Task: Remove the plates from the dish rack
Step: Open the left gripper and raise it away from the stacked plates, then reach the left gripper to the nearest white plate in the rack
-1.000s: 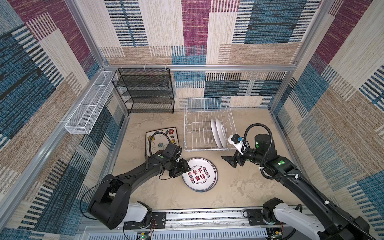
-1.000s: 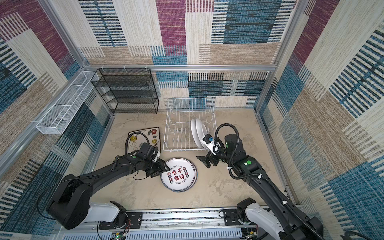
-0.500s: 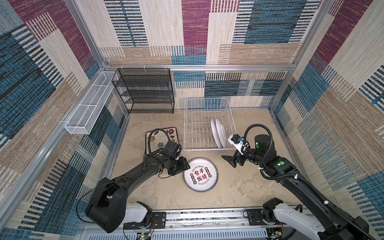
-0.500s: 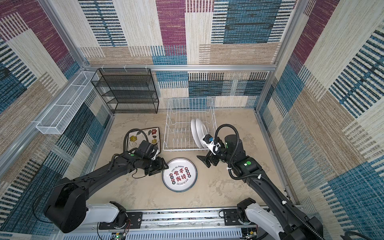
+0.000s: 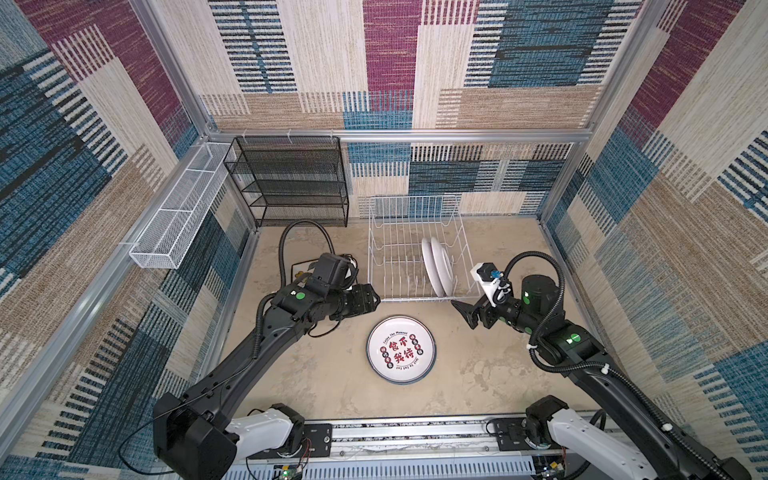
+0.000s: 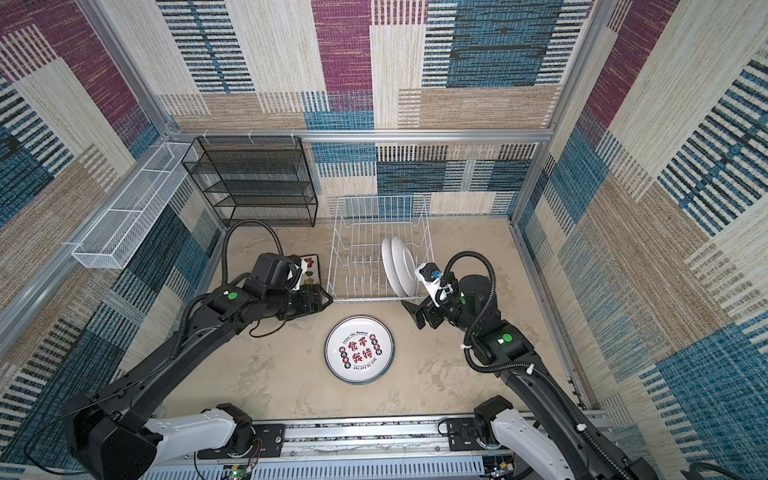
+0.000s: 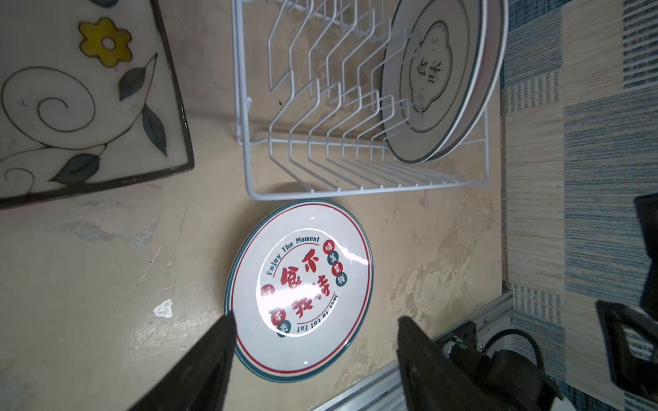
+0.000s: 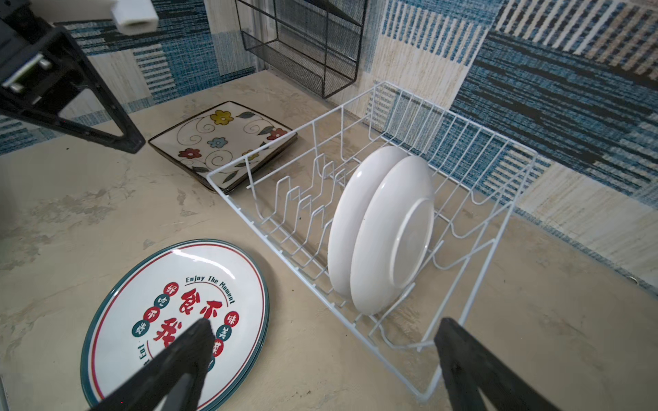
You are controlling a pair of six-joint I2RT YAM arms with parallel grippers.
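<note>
The white wire dish rack [image 5: 415, 298] stands at the back centre with two round white plates [image 5: 438, 266] [image 8: 388, 231] upright in its right half. A round plate with red print [image 5: 401, 350] [image 7: 302, 284] lies flat in front of the rack. Left of the rack a square floral plate [image 8: 222, 142] [image 7: 71, 106] lies flat, mostly hidden under my left arm in both top views. My left gripper [image 5: 372, 301] [image 7: 315, 320] hovers open and empty by the rack's front left corner. At the rack's front right corner, my right gripper [image 5: 463, 313] [image 8: 324, 325] is open and empty.
A black mesh shelf unit [image 5: 291, 183] stands against the back wall on the left. A long white mesh basket [image 5: 174, 220] hangs on the left wall. Patterned walls close in three sides, and a metal rail [image 5: 415, 432] runs along the front.
My left gripper has let go of the printed round plate's left edge, opened wider and drawn back toward the rack's front left corner. The plate stays flat. The right arm has moved only slightly.
</note>
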